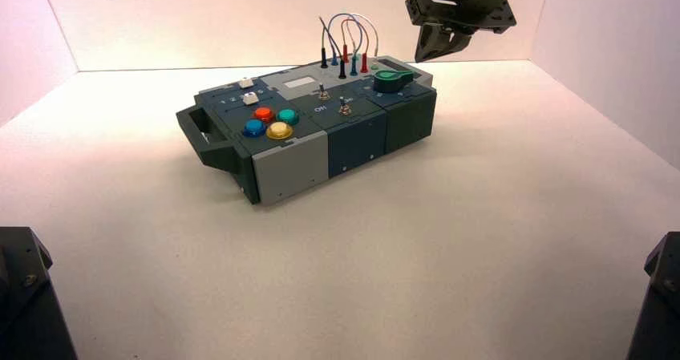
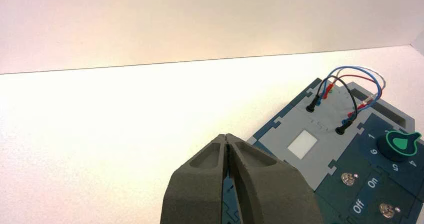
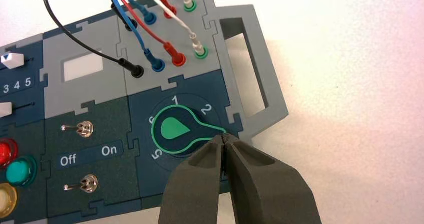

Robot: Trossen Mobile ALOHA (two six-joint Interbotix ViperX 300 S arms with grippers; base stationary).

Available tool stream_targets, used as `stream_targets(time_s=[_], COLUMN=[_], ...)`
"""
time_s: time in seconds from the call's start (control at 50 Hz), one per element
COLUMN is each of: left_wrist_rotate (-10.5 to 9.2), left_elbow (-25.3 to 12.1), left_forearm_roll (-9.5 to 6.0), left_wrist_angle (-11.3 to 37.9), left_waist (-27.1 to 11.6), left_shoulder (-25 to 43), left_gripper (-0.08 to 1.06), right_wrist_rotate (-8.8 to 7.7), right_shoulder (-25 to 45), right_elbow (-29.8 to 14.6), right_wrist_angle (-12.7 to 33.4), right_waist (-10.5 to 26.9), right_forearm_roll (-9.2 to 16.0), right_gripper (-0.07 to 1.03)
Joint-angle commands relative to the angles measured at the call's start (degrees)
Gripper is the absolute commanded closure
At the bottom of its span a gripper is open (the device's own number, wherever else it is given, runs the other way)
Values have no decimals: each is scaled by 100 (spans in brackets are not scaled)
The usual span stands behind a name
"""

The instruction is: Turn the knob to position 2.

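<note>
The knob (image 3: pixel 176 130) sits just beside the box's wires (image 3: pixel 150 29), its tip just short of the clenched right hand (image 3: pixel 226 140); the left hand (image 2: pixel 226 138), clenched, hovers beyond the box (image 1: pixel 297 163).

High cam sits above and behind, looking down on the whole box (image 1: pixel 309 127). Both wrist cams look down from closer; the right one's nearest, and all three catch the knob (image 3: pixel 176 129).

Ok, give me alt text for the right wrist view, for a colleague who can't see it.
The right gripper, fingers closed together, hangs over the box just past the pointed tip of the green knob, which aims beyond the printed 2 toward the box's handle end. Beside the knob sit two metal toggle switches labelled Off and On, with plugged-in wires behind.
</note>
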Motion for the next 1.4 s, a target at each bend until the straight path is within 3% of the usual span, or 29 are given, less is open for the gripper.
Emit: stream_targets(time_s=[0.02,1.4], left_wrist_rotate=[0,0], left_elbow=[-79,-79], left_forearm_roll=[0,0], left_wrist_angle=[-62,-62], left_waist=[18,18], left_shoulder=[-18,-44], left_gripper=[101,101], right_wrist_rotate=[0,0], right_shoulder=[-35,352], right_elbow=[-79,-369], right_wrist_angle=[-18,0], right_waist=[-9,-9], right_forearm_roll=[35,26], right_gripper=[99,99])
